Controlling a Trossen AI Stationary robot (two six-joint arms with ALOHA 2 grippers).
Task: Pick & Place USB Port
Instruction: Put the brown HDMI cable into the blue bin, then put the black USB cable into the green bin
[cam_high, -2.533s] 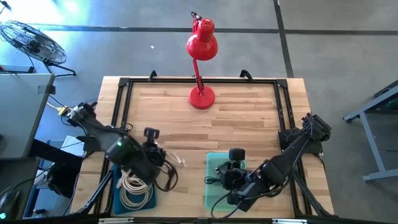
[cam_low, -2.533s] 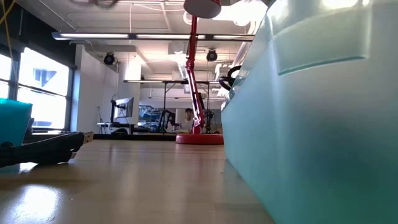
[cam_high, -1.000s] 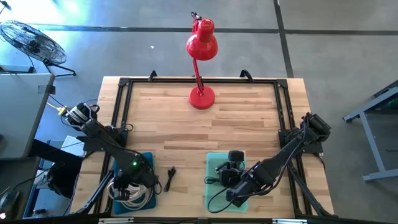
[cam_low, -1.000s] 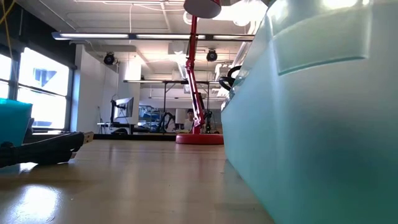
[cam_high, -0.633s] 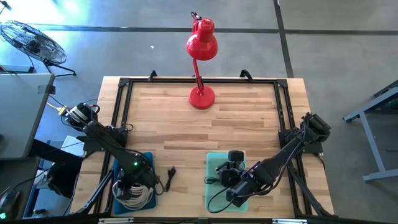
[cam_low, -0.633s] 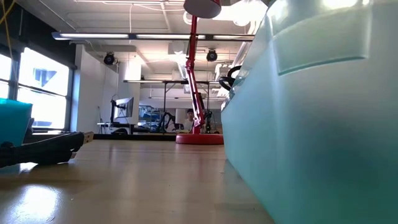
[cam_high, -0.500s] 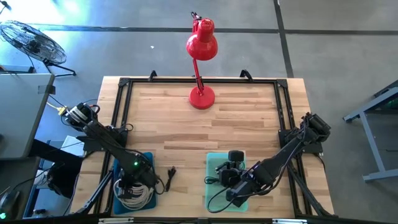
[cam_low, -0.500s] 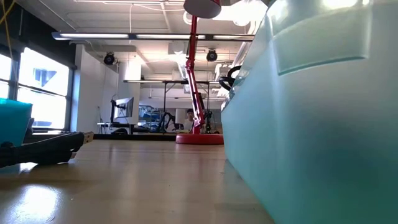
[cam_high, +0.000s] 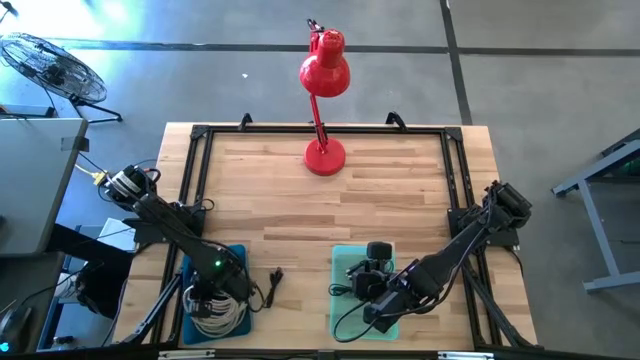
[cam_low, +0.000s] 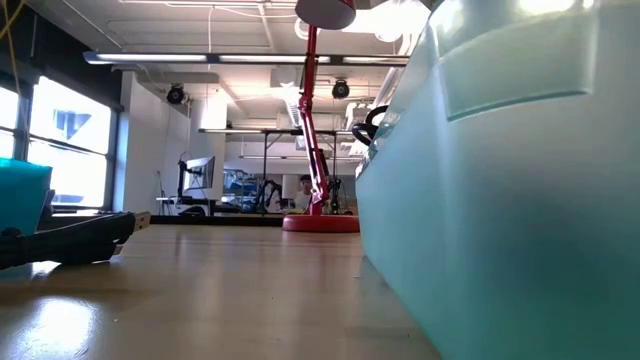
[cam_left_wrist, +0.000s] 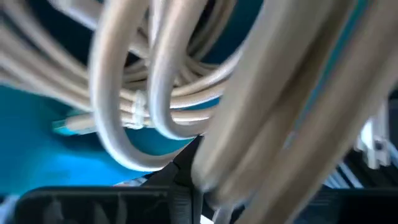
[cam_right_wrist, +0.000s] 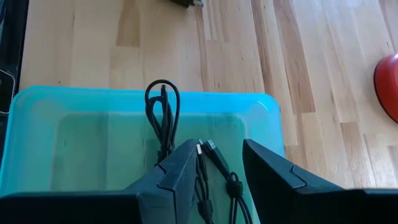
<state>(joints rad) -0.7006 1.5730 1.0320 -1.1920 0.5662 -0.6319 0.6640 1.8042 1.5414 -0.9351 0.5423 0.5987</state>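
From above, finds the left gripper sunk into the blue bin among the white cables, off the bare wood where it hung moments ago. It also leaves a black USB cable lying on the table between that bin and the teal bin — likely dropped short of its goal — with the right gripper parked over the teal bin. At table height, shows the teal wall and the red lamp, same as before. On the left wrist, fills with white cables, too close to tell how the fingers stand; on the right wrist, shows fingers spread apart, gripping nothing, above black cables in the teal bin.
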